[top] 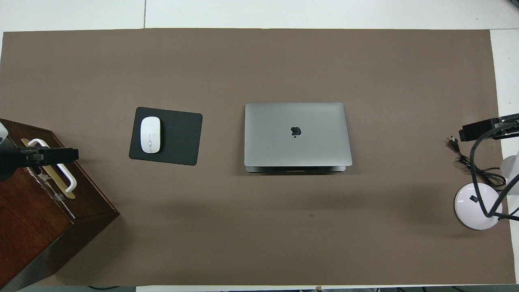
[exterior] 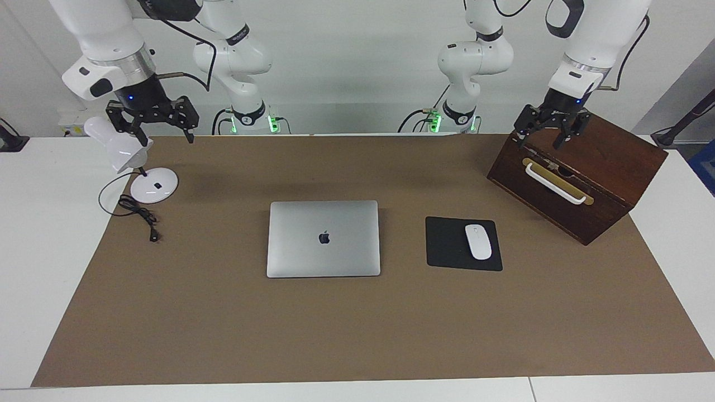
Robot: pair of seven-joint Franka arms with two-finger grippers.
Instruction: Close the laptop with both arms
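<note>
The silver-grey laptop (exterior: 323,239) lies in the middle of the brown mat, its lid partly open over the base and the dark apple logo facing up. In the overhead view (top: 297,134) a thin strip of the base shows under the lid's edge nearer to the robots. My right gripper (exterior: 166,135) hangs open in the air over the white desk lamp, well clear of the laptop; its tip shows in the overhead view (top: 482,129). My left gripper (exterior: 542,140) hangs open over the wooden box, also clear of the laptop; it shows in the overhead view (top: 52,154).
A black mouse pad (exterior: 451,243) with a white mouse (exterior: 478,241) lies beside the laptop toward the left arm's end. A dark wooden box (exterior: 581,178) with a white handle stands at that end. A white desk lamp (exterior: 154,185) and its cable stand at the right arm's end.
</note>
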